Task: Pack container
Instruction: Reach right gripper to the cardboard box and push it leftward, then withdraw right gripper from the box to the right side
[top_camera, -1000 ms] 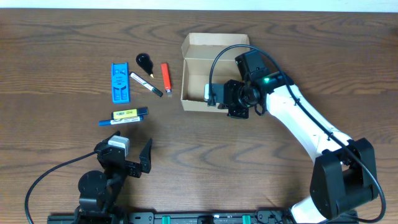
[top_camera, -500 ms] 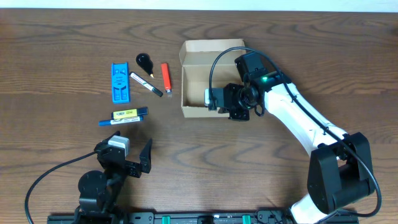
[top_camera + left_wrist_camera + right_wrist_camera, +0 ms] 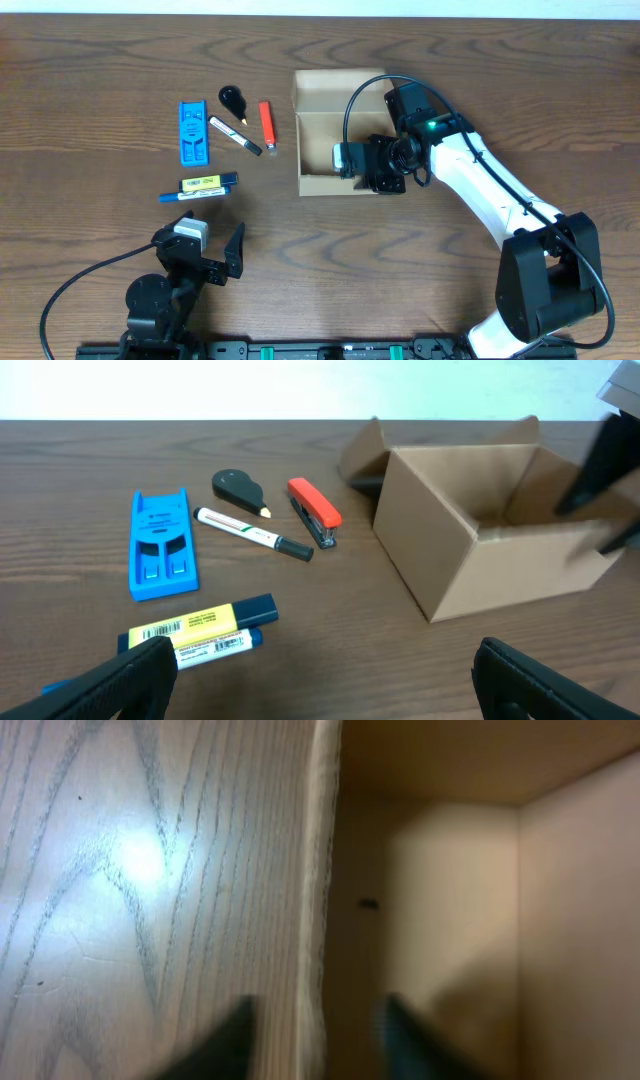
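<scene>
The container [image 3: 320, 140], a tan cardboard box with its flap lid [image 3: 335, 85] folded back, stands open at the table's middle back. My right gripper [image 3: 346, 160] hovers over its right front corner. In the right wrist view the right gripper [image 3: 315, 1025] straddles the box's wall edge [image 3: 322, 870], one dark finger [image 3: 225, 1040] outside over the wood and the other inside; the jaws stand apart and hold nothing. My left gripper [image 3: 212, 250] rests at the front left, wide open and empty [image 3: 320, 680]. The box [image 3: 500, 530] shows at the right of the left wrist view.
Left of the box lie a red stapler [image 3: 266, 123], a white marker [image 3: 234, 135], a black teardrop-shaped item [image 3: 232, 98] and a blue plastic case [image 3: 193, 132]. A yellow highlighter and a blue marker [image 3: 200, 187] lie nearer the left gripper.
The box has slid and turned slightly toward the table's front with the right gripper. The right jaws, shut on the box wall before, have parted. The left arm has not moved.
</scene>
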`<state>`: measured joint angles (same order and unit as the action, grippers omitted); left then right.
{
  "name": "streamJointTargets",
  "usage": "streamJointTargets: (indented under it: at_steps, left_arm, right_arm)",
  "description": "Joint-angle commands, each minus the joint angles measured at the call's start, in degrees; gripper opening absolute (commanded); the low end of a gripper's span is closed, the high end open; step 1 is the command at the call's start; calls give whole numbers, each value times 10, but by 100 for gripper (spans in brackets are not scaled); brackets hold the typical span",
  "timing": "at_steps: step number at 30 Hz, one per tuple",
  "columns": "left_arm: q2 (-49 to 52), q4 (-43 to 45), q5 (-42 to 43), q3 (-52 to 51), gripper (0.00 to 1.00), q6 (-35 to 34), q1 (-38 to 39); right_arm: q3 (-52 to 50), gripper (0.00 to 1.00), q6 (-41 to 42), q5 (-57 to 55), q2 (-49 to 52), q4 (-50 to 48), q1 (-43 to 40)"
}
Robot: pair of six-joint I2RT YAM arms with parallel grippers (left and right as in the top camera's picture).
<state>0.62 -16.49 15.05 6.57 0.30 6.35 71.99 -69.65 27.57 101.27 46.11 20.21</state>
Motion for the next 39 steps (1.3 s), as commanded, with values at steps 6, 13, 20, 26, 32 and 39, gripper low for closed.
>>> streamJointTargets:
  at_steps: [6, 13, 20, 26, 32, 39]
  left_arm:
    - [-4, -3, 4, -13, 95, 10, -4]
    - [-4, -3, 4, -13, 95, 10, -4]
    - [-4, -3, 4, -13, 95, 10, -4]
    - [-4, -3, 4, -13, 95, 10, -4]
    - [-4, -3, 4, -13, 95, 10, -4]
    - [-4, -3, 4, -13, 95, 10, -4]
  right_arm:
    - [0, 99, 67, 28, -7, 3, -3]
    - [0, 99, 186, 65, -114, 24, -3]
    - [0, 99, 481, 2, -243, 42, -4]
    - [0, 99, 530, -11, -329, 118, -4]
    - [0, 99, 579, -11, -379, 192, -4]
    - [0, 99, 599, -21, -412, 242, -4]
